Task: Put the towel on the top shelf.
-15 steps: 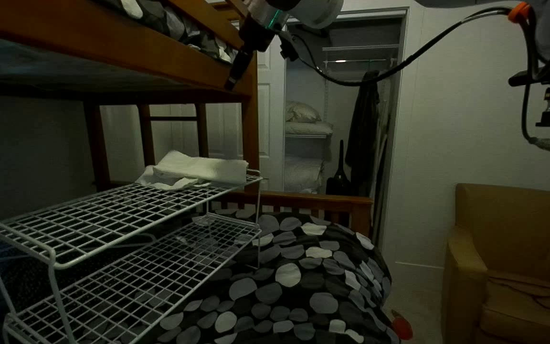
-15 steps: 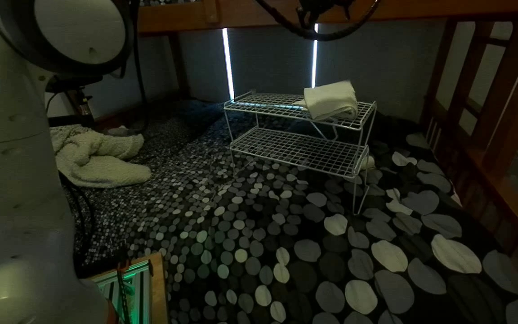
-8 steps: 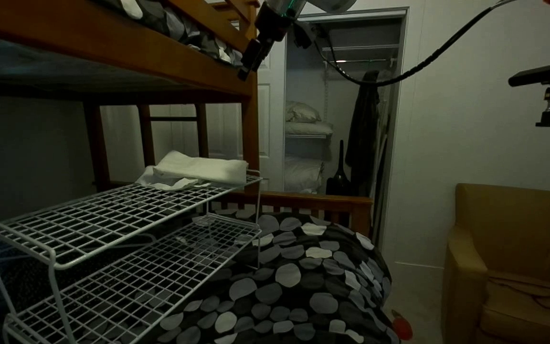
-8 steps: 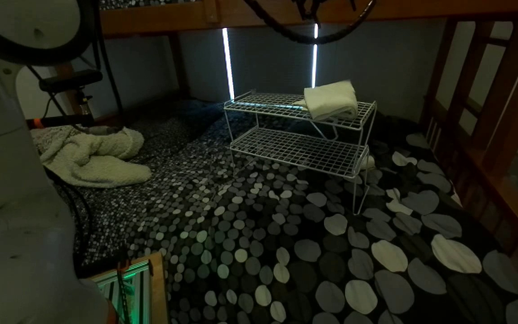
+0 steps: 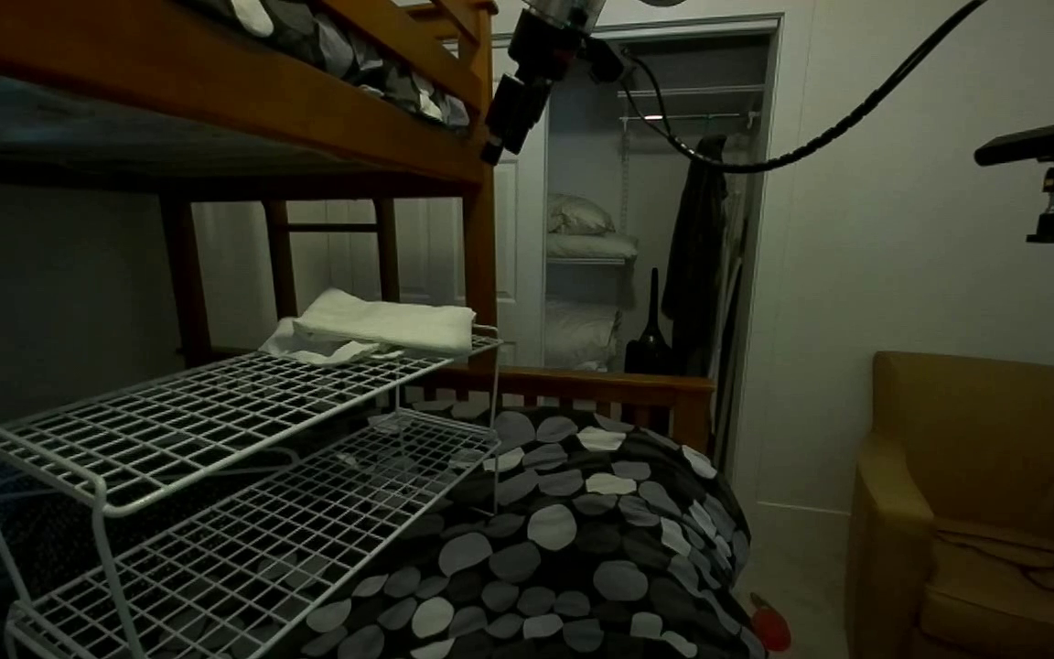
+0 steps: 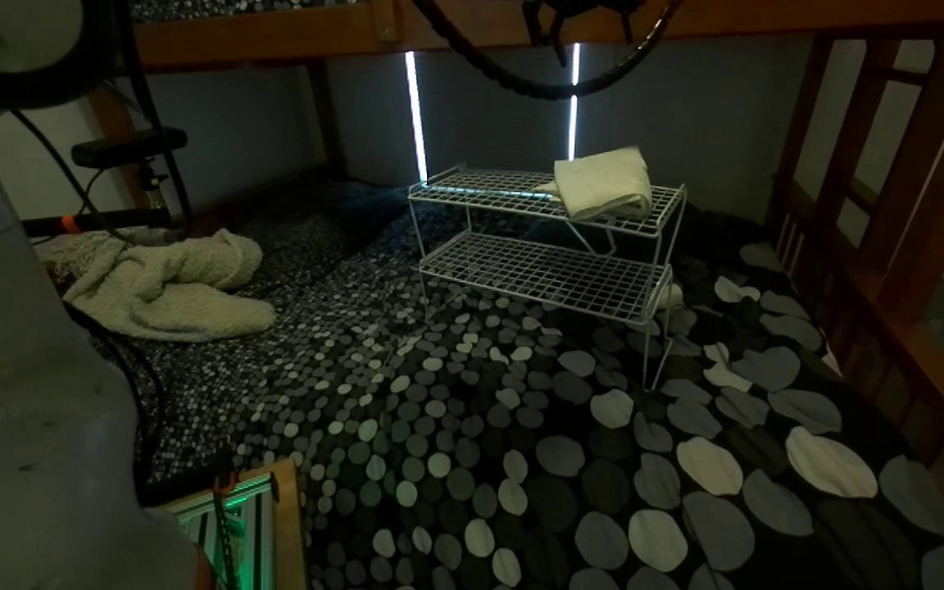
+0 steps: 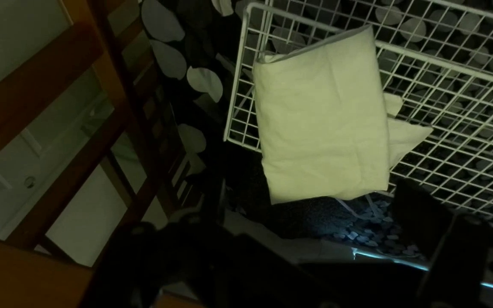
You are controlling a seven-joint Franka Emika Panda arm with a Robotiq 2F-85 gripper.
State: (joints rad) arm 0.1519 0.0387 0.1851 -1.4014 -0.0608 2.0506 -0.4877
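Towel (image 7: 323, 124): one, cream-white, folded, layers loose at one side; lying on the top shelf (image 5: 216, 412), at the end nearest the wooden end rail (image 5: 600, 383). Lower tier (image 6: 537, 274): white wire grid, beneath the top shelf. Jaws: spread wide in the wrist view, high above the towel and well apart from it. Bedding (image 6: 480, 377): black, grey-and-white spotted, under the lower tier. Fleecy cloth (image 6: 169, 295): pale, crumpled, on the bedding.
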